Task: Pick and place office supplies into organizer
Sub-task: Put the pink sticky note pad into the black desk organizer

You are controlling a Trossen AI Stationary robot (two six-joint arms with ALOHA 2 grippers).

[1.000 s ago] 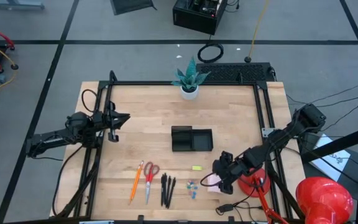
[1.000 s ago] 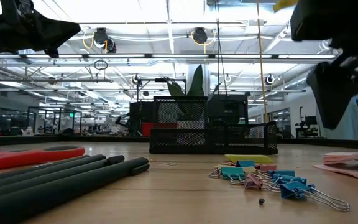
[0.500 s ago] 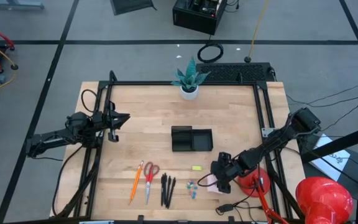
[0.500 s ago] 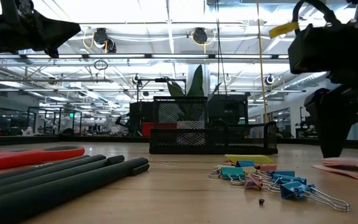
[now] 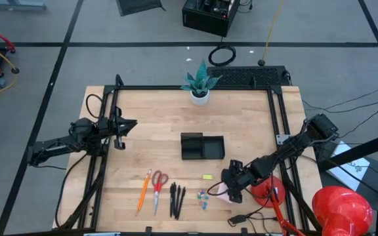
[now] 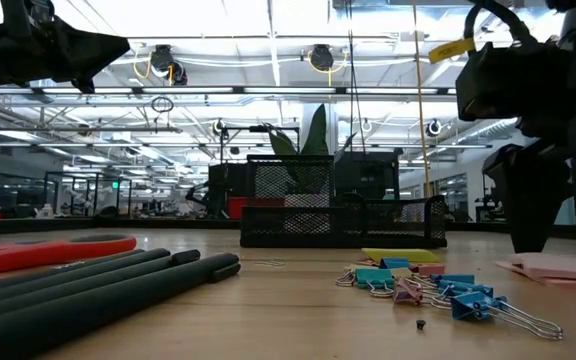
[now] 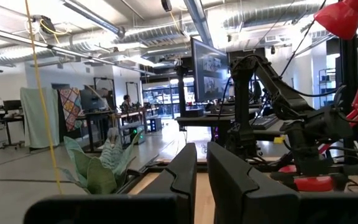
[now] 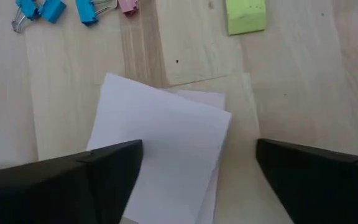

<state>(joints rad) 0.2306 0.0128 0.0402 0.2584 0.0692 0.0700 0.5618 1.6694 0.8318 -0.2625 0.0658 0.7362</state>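
A pale pink sticky-note pad lies flat on the table near its front right. My right gripper is open and slants down over it, one finger on either side. To the pad's left lie small blue clips, a yellow piece, three black pens, red-handled scissors and an orange pencil. The black organizer stands at mid-table. My left gripper waits shut above the table's left side. My right gripper straddles the pad from above with its jaws wide. One finger stands over the pad's edge, the other finger over bare wood beside it. Whether either fingertip touches the pad, I cannot tell.
A white plant pot stands at the far edge. A red round-based object sits just right of the right gripper. Black frame rails run along the table's sides. Bare wood lies between the organizer and the supplies.
My right gripper has come down toward the sticky-note pad, tipping slightly, and has begun to close. It has then held still low over the pad. The pad has shifted slightly; nothing else on the table has moved.
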